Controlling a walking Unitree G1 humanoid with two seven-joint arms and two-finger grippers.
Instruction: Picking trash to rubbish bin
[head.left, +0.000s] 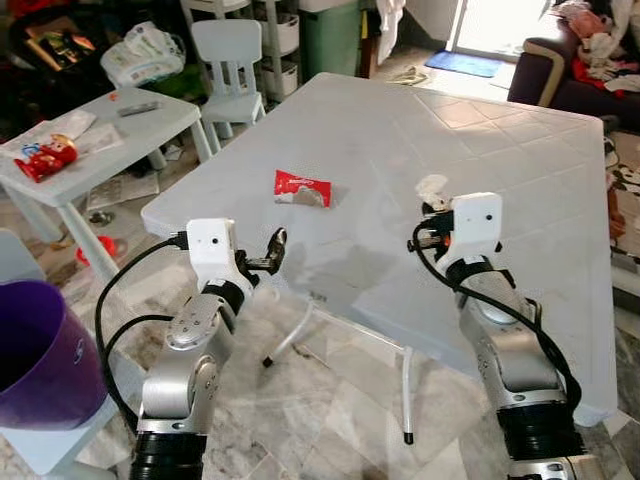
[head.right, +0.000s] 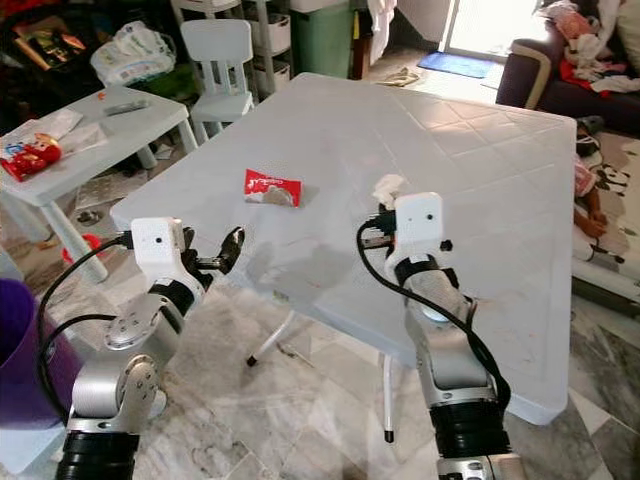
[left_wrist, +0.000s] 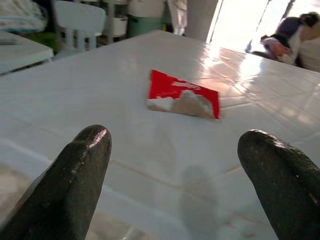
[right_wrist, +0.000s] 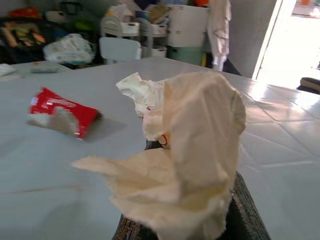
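**One wrapper on the surface, one tissue in the right claw**

One red wrapper (head.left: 302, 188) lies flat on the white surface (head.left: 500, 170), at about 12 o'clock from the left claw (head.left: 272, 250), whose two fingers (left_wrist: 75, 175) stand apart at the near edge, holding nothing. The right claw (head.left: 432, 205), at 3 o'clock from the wrapper, is clamped on one crumpled tissue (right_wrist: 185, 150). One purple bin (head.left: 40, 350) stands on a small chair at 9 o'clock from the left arm.
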